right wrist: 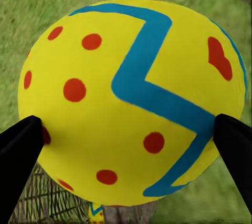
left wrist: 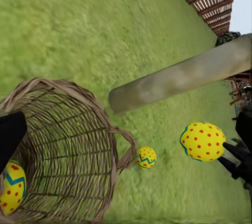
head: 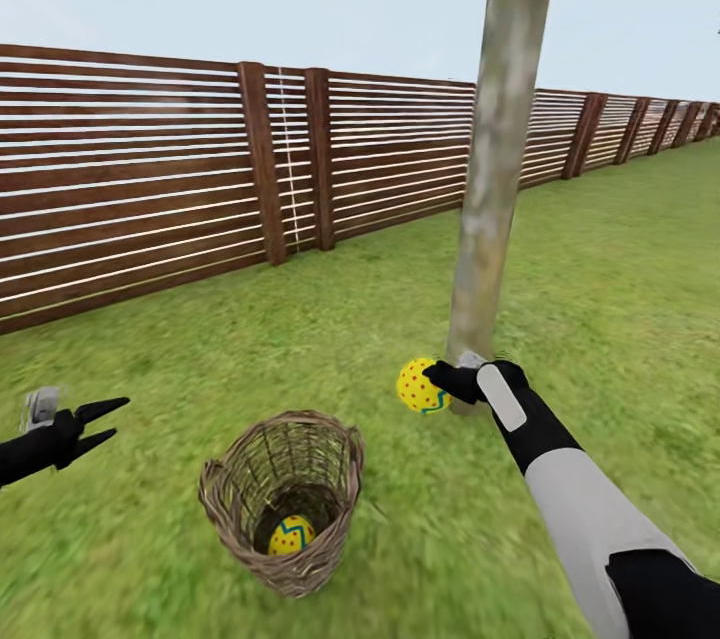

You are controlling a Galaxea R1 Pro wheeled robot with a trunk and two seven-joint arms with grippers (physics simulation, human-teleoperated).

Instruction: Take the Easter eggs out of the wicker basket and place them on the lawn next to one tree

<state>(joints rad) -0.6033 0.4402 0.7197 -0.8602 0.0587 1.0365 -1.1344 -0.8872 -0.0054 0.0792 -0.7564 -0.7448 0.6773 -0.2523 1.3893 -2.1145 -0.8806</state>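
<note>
My right gripper [head: 432,381] is shut on a yellow Easter egg [head: 419,387] with red dots and a blue zigzag, held just above the lawn [head: 600,319] at the foot of the pale tree [head: 488,219]. In the right wrist view this egg [right wrist: 131,98] sits between both black fingertips [right wrist: 18,155]. The wicker basket [head: 225,499] stands on the grass nearer me, with one egg [head: 291,536] inside. In the left wrist view a third egg [left wrist: 146,157] lies on the grass past the basket [left wrist: 68,129]. My left gripper [head: 118,419] hangs open and empty, left of the basket.
A dark brown slat fence [head: 150,169] runs along the far side of the garden, a few steps behind the tree. Open grass stretches to the right and in front of the basket.
</note>
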